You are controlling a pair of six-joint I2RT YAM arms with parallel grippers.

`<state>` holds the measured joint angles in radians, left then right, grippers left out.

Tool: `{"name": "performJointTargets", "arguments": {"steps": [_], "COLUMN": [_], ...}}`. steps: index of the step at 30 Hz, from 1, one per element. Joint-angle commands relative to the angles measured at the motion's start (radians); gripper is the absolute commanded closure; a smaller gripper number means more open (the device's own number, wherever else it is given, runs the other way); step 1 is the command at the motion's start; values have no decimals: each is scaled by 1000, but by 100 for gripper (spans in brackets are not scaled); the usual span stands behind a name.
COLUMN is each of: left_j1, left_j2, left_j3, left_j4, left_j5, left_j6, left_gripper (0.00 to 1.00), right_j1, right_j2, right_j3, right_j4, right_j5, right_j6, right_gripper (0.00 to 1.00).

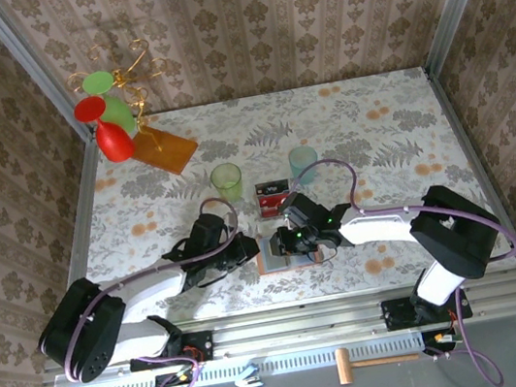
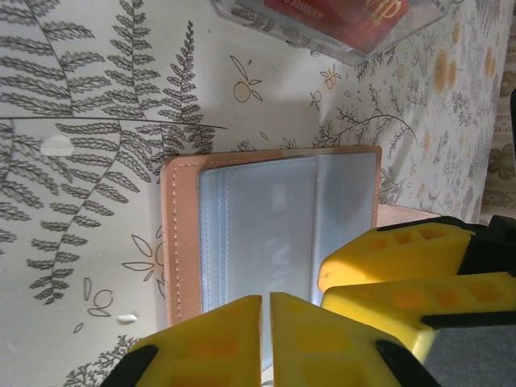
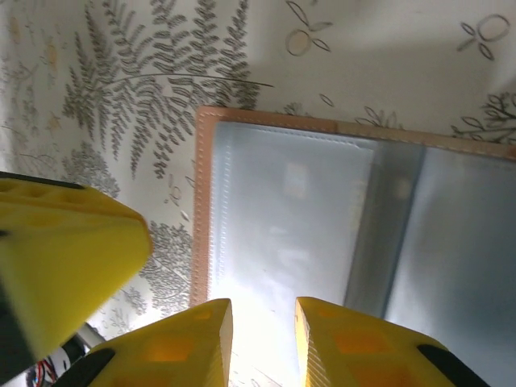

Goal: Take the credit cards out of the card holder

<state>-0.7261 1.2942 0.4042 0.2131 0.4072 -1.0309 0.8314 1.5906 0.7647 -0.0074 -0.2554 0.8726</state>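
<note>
- Near the front edge of the tabletop (image 1: 373, 116), between the two arms, the card holder (image 2: 266, 218) lies spread open with its grey-blue sleeves up, within reach of both.
- The right gripper (image 3: 262, 310) is over one panel, jaws part open with nothing between them, probably to pin the holder flat.
- The left gripper (image 2: 266, 302) sits at the holder's near edge, jaws drawn to a slit; whether they pinch a card I cannot tell.
- The credit cards (image 1: 273, 194), red and dark, rest in a clear tray (image 2: 242, 14) just beyond, between a green cup (image 1: 227, 181) and a blue cup (image 1: 303, 161).
- A fern-and-fruit print covers the tabletop, and patterned wallpaper (image 1: 240, 19) lines the walls.
</note>
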Motion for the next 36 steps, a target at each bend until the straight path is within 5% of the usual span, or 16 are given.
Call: {"name": "performJointTargets", "arguments": {"steps": [1, 36], "left_j1": [-9, -6], "left_j2": [32, 100], "left_j3": [-10, -29], "left_j4": [58, -18], "left_j5": [43, -6], "left_j6": [-23, -10], "left_gripper": [90, 93], "right_j1": [8, 3], "right_j2": [10, 79], "right_j3": [24, 68], "right_j4": [-5, -93], "right_j5": [1, 27], "right_j6": [17, 34], "right_gripper": [74, 69]}}
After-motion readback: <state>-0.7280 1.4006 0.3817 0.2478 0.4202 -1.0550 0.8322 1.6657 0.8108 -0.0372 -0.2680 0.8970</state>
